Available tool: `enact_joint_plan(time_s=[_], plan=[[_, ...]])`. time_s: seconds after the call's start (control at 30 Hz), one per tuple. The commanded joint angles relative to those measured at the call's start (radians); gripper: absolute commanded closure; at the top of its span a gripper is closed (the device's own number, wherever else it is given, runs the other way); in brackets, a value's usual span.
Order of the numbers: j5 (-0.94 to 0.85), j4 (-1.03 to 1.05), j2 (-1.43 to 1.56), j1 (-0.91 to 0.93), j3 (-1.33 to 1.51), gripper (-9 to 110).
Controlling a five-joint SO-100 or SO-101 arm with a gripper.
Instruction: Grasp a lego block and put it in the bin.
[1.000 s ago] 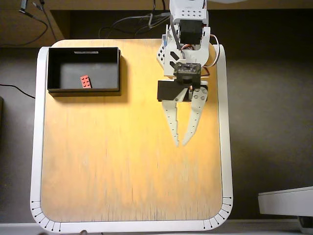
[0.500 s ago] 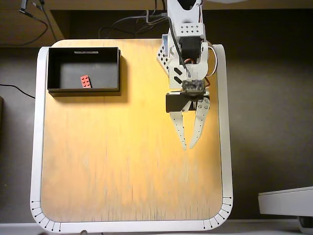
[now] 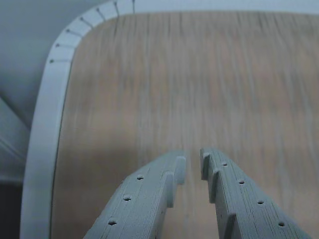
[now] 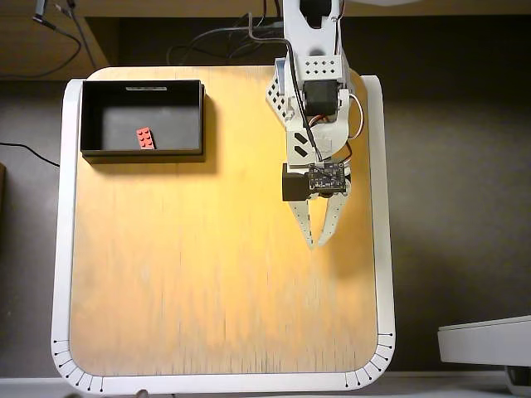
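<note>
Red lego block [image 4: 145, 138] lies inside bin [image 4: 91, 116], far left of empty pincer [image 4: 319, 244], jaws nearly closed.

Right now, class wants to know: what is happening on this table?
A white robot arm hangs its claw over the bare wooden tabletop, holding nothing. Its jaws are almost together, with only a narrow gap in the wrist view. The small red studded plastic brick already lies inside the black rectangular low-walled tray at the table's far left corner in the overhead view, well apart from the claw.
</note>
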Motion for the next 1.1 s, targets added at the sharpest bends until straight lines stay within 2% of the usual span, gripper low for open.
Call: enact_joint_plan(time_s=[0.0, 0.13, 0.5, 0.7, 0.9, 1.07], plan=[[0.000, 0.041, 0.091, -0.009, 0.092, 101], [0.032, 0.051, 0.091, 0.008, 0.183, 101], [0.035, 0.456, 0.091, 0.000, 0.183, 101], [-0.067, 0.474, 0.091, 0.002, 0.183, 101], [-0.002, 0.477, 0.091, -0.008, 0.184, 101], [-0.014, 0.477, 0.091, -0.025, 0.184, 101]])
